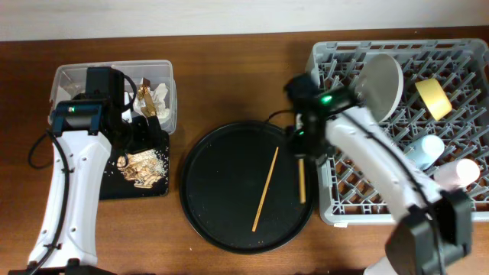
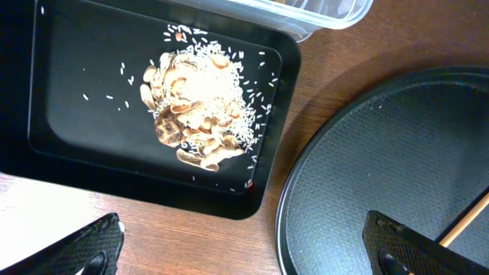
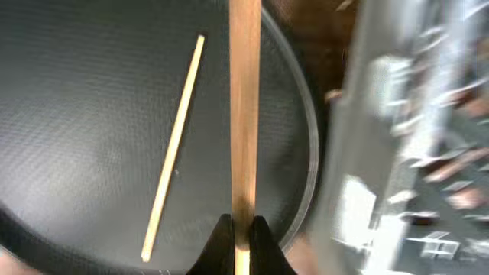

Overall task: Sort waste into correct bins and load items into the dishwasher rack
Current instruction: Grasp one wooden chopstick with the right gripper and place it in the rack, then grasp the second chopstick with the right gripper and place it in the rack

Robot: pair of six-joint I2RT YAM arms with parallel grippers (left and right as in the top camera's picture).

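My right gripper [image 1: 300, 147] is shut on one wooden chopstick [image 1: 302, 182], seen close in the right wrist view [image 3: 244, 107], and holds it above the right rim of the round black tray [image 1: 221, 221], beside the dishwasher rack [image 1: 336, 206]. The other chopstick [image 1: 266, 189] lies on that tray. The rack holds the plate [image 1: 383, 82], yellow bowl [image 1: 432, 98], light-blue cup [image 1: 425, 148] and pink cup [image 1: 461, 173]. My left gripper [image 2: 244, 256] is open and empty above the black rectangular tray [image 2: 53, 114] holding food scraps [image 2: 197, 103]. The clear tub [image 1: 67, 78] holds the tissue and wrapper [image 1: 152, 98].
The round black tray [image 2: 382, 153] lies between the bins and the rack. Bare wooden table [image 1: 229, 84] shows behind it. The right arm [image 1: 382, 172] reaches across the rack's left side. The left arm [image 1: 72, 183] runs along the table's left.
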